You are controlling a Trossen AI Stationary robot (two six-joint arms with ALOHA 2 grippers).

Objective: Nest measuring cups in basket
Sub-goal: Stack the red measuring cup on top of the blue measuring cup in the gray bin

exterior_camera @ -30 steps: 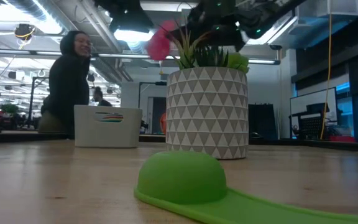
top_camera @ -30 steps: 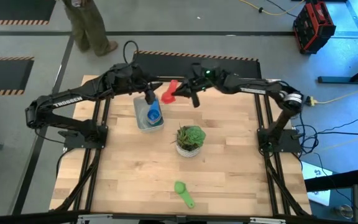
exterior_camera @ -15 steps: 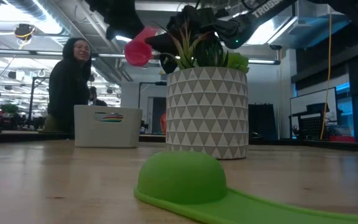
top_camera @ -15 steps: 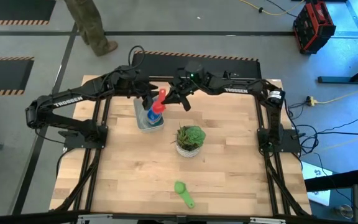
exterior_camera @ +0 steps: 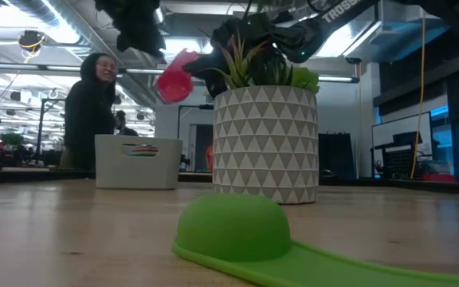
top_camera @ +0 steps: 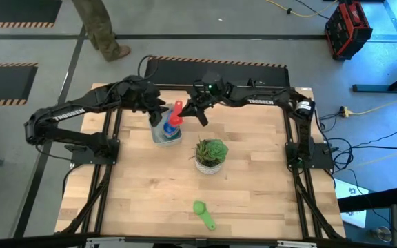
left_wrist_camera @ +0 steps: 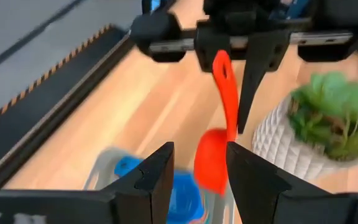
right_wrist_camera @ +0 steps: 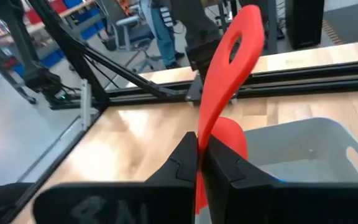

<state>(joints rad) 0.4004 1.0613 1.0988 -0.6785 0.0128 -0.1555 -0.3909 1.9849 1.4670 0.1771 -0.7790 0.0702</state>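
A red measuring cup [top_camera: 176, 115] hangs above the far right corner of the grey-white basket [top_camera: 156, 135], with my right gripper [top_camera: 187, 109] shut on its handle. Inside the basket lies a blue cup [top_camera: 170, 128]. My left gripper [left_wrist_camera: 201, 171] stands open just left of the red cup, over the basket's far end, and touches nothing. In the left wrist view the red bowl [left_wrist_camera: 211, 160] shows beyond the gap of its fingers. A green cup [top_camera: 203, 214] rests bowl-down on the table near the front edge. My right gripper pinches the red cup's flat handle [right_wrist_camera: 205, 127] between its two fingers, low on the handle near the bowl. The fingers come from the table's right, slanting slightly down. The handle's free end with its hole [right_wrist_camera: 236, 42] stands up and the bowl [left_wrist_camera: 211, 160] hangs below, clear of the basket.
A white patterned pot with a green plant [top_camera: 211, 156] stands mid-table, right of the basket. A person [exterior_camera: 90, 104] stands beyond the table's far edge. Bare wood lies between the plant and the green cup.
My right gripper has carried the red cup toward the table's left and somewhat down, from beside the basket to above its far right corner. The cup stays lifted. My left gripper has tipped downward and drawn back a little toward the left.
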